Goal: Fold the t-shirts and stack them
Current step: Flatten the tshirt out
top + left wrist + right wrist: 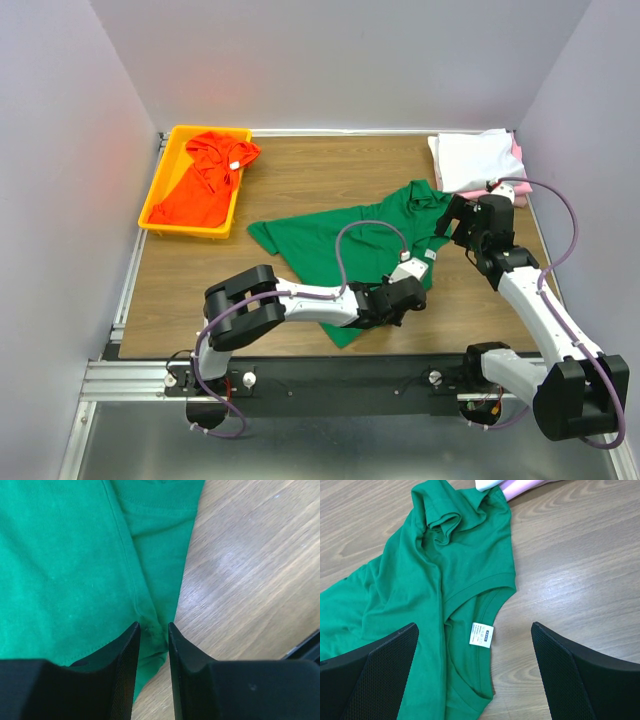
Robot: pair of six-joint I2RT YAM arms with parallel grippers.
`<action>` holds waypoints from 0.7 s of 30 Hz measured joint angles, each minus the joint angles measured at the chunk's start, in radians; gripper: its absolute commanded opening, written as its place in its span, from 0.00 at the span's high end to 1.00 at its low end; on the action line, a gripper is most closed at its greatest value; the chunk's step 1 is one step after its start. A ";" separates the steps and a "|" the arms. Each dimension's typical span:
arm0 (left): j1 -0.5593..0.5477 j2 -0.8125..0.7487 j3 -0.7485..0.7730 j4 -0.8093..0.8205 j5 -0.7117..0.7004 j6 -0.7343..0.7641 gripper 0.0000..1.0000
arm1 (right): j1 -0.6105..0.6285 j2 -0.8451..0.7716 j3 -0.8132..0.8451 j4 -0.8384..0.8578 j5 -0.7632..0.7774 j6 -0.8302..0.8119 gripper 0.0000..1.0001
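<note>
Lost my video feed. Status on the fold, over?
Left gripper: jaws closing on edge of green shirt. Right gripper: jaws wide open above the collar tag. Folded white shirt near its sleeve, orange shirt off in tray.

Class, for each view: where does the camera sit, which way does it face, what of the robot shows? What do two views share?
Top external: above and behind the bases, facing down at the table; left arm and right arm show.
Left wrist: on the left arm, facing down at the green t-shirt; left gripper is closing on its edge.
Right wrist: above the neck tag, facing down; right gripper stands wide open.
Shared: both wrist views show the green t-shirt.
</note>
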 measured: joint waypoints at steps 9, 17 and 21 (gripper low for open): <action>0.000 0.014 0.001 -0.016 -0.002 0.003 1.00 | 0.000 0.000 0.000 0.000 0.000 0.000 0.00; 0.008 0.003 0.001 -0.037 -0.029 0.003 1.00 | 0.000 0.000 0.000 0.000 -0.012 -0.007 0.00; 0.042 -0.105 -0.030 -0.054 -0.053 0.006 1.00 | -0.002 0.025 0.001 0.008 -0.042 -0.013 0.00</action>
